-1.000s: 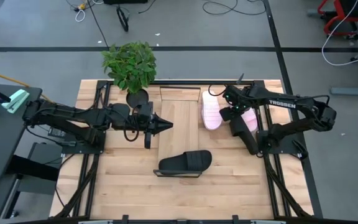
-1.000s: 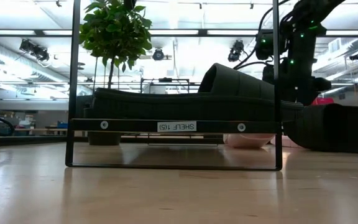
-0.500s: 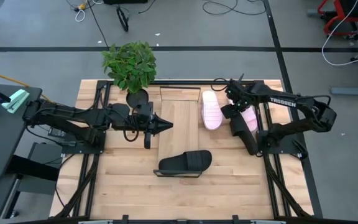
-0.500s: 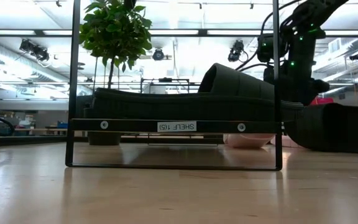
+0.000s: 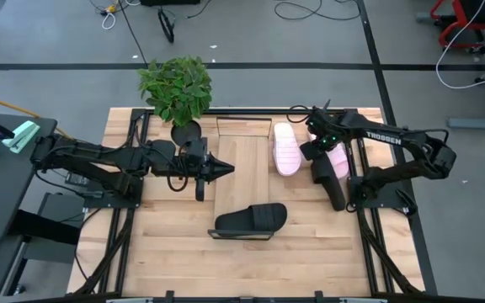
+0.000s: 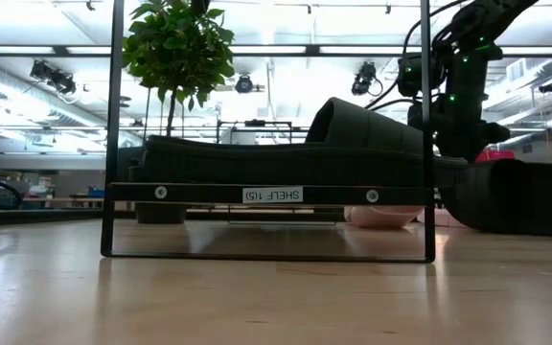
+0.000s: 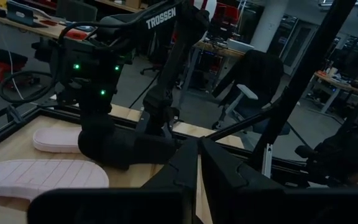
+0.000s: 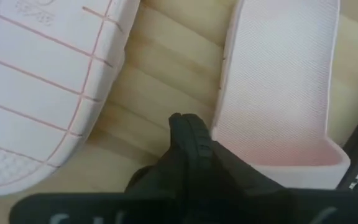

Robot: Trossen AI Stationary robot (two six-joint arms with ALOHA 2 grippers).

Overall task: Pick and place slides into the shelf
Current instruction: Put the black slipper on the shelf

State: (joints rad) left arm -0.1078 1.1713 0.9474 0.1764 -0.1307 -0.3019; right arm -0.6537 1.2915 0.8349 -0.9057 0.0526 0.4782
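A black slide (image 5: 251,220) lies on the near end of the shelf's plank (image 5: 241,164); the low view shows it on top of the shelf (image 6: 266,194). A pale pink slide (image 5: 286,150) lies sole up on the table just right of the shelf. A second pink slide (image 5: 338,160) lies beside it, partly under my right arm. Another black slide (image 6: 516,196) rests on the table at the right. My right gripper (image 5: 314,145) points down between the two pink slides, closed on the right-hand black slide. My left gripper (image 5: 226,168) hangs shut over the shelf, holding nothing. My right gripper meets that black slide, coming from above. One dark finger (image 8: 188,134) shows over the wood. The slide hides the other finger, so I cannot tell how deep the hold goes. The slide still lies on the table.
A potted plant (image 5: 175,88) stands at the table's far edge, left of the shelf. Black frame rails (image 5: 369,210) run along both sides of the tabletop. Bare wood lies near the front edge (image 5: 251,269).
My right gripper has shut its fingers on the right-hand black slide and has stayed almost in place. Neither pink slide has moved. My left arm has kept still.
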